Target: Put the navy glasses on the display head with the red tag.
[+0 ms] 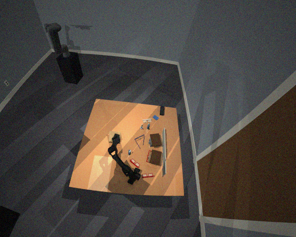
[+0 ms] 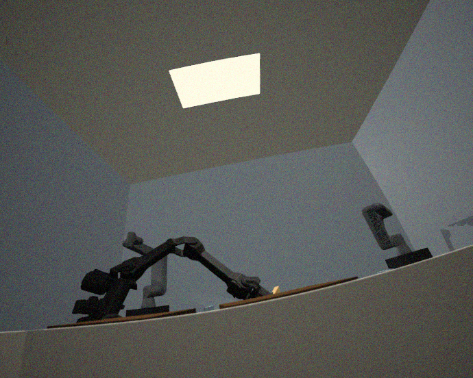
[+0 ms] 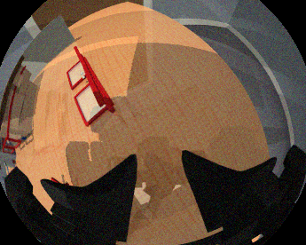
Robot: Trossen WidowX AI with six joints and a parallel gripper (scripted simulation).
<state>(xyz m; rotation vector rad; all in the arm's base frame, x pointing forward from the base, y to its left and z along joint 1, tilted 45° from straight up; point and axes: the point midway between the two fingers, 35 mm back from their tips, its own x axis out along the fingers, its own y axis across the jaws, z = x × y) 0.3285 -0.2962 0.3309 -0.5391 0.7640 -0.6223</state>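
The navy glasses (image 1: 139, 137) lie with temples spread near the middle of the table, in front of the two brown-topped display heads. The lower head in the top view (image 1: 155, 157) has a red outline along its front; whether that is a tag or a frame is too small to tell. The other head (image 1: 156, 140) stands above it, with something grey-blue at its front. My gripper (image 1: 134, 175) (image 3: 159, 157) is partly open, nothing between its fingertips. It hangs over the table's lower part in the top view, away from the navy glasses and both heads.
Red glasses (image 1: 147, 175) (image 3: 90, 89) lie close beside the gripper, and a second red pair (image 1: 134, 163) lies nearby. A small blue-grey item (image 1: 129, 152) stands near the arm. A long grey panel (image 1: 164, 153) runs behind the heads. Pale glasses (image 1: 147, 120) and a black block (image 1: 162, 110) are farther off.
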